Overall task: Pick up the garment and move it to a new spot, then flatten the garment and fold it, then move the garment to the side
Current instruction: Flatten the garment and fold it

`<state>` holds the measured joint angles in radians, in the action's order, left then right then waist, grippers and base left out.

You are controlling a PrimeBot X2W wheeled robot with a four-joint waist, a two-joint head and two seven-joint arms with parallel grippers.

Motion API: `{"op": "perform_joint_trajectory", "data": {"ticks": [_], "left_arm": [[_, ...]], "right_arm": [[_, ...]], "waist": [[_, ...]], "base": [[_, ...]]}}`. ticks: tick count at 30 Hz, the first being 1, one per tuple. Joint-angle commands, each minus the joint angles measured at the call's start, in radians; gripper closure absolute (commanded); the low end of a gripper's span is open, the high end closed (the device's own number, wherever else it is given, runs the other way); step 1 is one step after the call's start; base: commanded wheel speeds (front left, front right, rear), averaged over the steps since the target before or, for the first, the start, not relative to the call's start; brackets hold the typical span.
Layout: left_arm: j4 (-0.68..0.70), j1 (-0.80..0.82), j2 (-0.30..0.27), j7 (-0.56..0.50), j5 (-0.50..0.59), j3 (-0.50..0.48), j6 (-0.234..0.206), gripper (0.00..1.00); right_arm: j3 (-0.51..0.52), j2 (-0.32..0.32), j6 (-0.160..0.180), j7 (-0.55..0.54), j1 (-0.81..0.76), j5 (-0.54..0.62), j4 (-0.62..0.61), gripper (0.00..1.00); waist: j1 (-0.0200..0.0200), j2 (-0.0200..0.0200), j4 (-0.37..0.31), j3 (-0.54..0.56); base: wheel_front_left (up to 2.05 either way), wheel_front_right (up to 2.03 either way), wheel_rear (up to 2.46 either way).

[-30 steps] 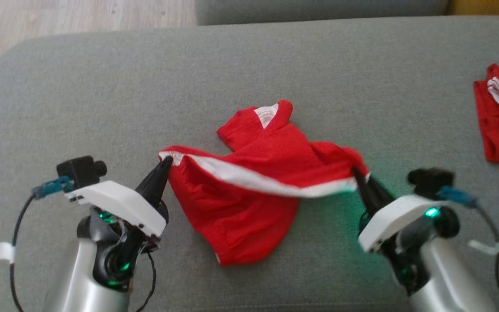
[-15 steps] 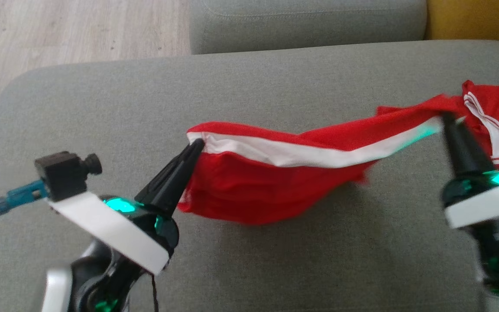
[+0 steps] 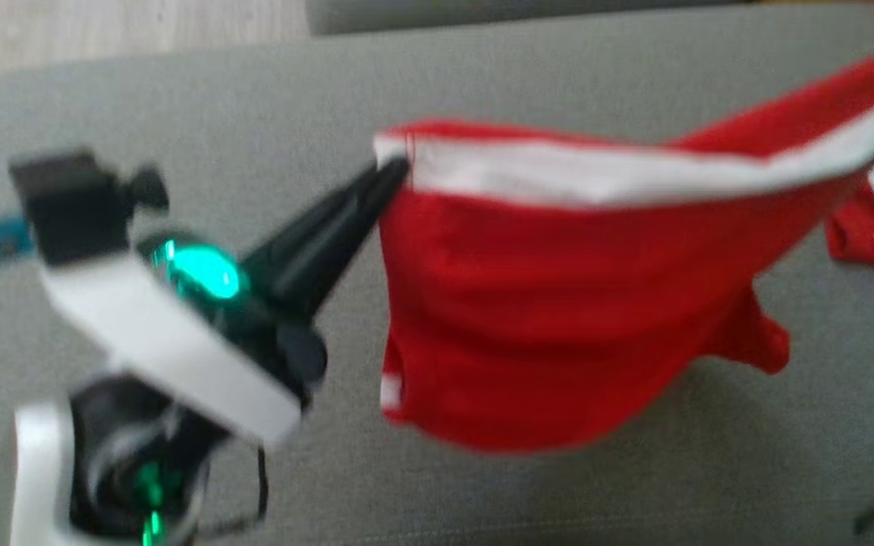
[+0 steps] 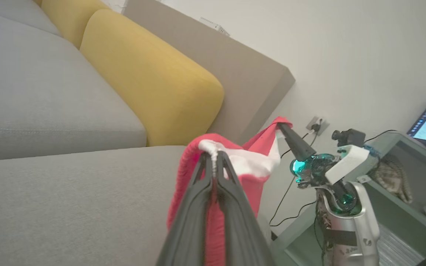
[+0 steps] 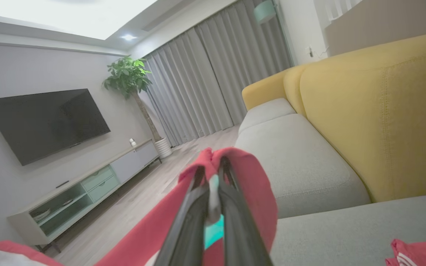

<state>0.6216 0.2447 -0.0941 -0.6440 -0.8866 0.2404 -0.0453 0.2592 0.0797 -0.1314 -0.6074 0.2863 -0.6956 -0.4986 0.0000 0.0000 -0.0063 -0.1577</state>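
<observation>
The garment (image 3: 558,318) is red shorts with a white side stripe, held up in the air over the grey sofa seat and stretched by the stripe. My left gripper (image 3: 391,171) is shut on the stripe's left end, with the cloth bunched at its tips (image 4: 213,153). The right gripper (image 4: 281,127) is shut on the other end; its tips (image 5: 213,170) pinch red fabric and a bit of white stripe. The body of the shorts sags below the taut stripe, and the lower hem hangs just above the cushion.
A second red and white garment (image 3: 873,235) lies on the seat at the right (image 5: 418,253). Yellow back cushions (image 4: 150,77) line the sofa's rear. The grey seat (image 3: 202,98) ends at a wooden floor (image 3: 103,30) to the far left.
Both grippers have lifted the garment off the seat and pulled its white side stripe taut; the right gripper has swung out to the right. The garment has moved closer to the head camera, so it looks bigger.
</observation>
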Motion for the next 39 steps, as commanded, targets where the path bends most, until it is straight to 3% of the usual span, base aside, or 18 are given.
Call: {"op": "perform_joint_trajectory", "data": {"ticks": [1,6,10,15,20,24,29,36,39], "left_arm": [[-0.004,0.097,-0.017,-0.011,0.014,-0.05,-0.006,1.0],[-0.23,0.388,-0.03,-0.021,0.06,-0.086,-0.006,1.0],[-0.464,0.638,-0.028,0.031,0.112,-0.1,0.019,1.0],[-0.773,0.881,-0.005,0.227,0.175,-0.117,0.078,1.0],[-0.978,0.977,0.012,0.384,0.214,-0.1,0.119,1.0],[-1.125,0.932,0.021,0.504,0.229,-0.051,0.155,1.0],[-1.153,0.748,-0.01,0.609,0.278,0.076,0.173,1.0],[-0.969,0.41,-0.079,0.66,0.236,0.169,0.176,1.0],[-0.847,0.197,-0.104,0.664,0.223,0.187,0.145,1.0]], "right_arm": [[-0.019,0.01,0.001,-0.019,0.103,0.012,0.004,1.0],[-0.031,-0.007,0.001,-0.062,0.424,0.121,0.232,1.0],[-0.056,-0.011,0.001,0.005,0.686,0.258,0.442,1.0],[-0.029,-0.026,0.001,0.181,0.93,0.346,0.703,1.0],[-0.029,-0.029,0.001,0.287,1.009,0.335,0.885,1.0],[-0.107,-0.029,0.001,0.376,0.914,0.305,0.989,1.0],[-0.192,-0.029,0.001,0.44,0.669,0.235,0.977,1.0],[-0.224,0.002,0.001,0.473,0.239,0.202,0.762,1.0],[-0.197,0.008,0.001,0.463,0.005,0.223,0.662,1.0]], "waist": [[0.0,0.0,-0.007,-0.085],[0.0,0.0,-0.003,-0.223],[0.0,0.0,0.001,-0.306],[0.0,0.0,0.01,-0.348],[0.0,0.0,0.005,-0.378],[0.0,0.0,-0.003,-0.361],[0.0,0.0,-0.018,-0.323],[0.0,0.0,-0.021,-0.256],[0.0,0.0,-0.013,-0.177]], "base": [[0.0,0.0,0.0],[0.0,0.0,0.0],[0.0,0.0,0.0],[0.0,0.0,0.0],[0.0,0.0,0.0],[0.0,0.0,0.0],[0.0,0.0,0.0],[0.0,0.0,0.0],[0.0,0.0,0.0]]}}
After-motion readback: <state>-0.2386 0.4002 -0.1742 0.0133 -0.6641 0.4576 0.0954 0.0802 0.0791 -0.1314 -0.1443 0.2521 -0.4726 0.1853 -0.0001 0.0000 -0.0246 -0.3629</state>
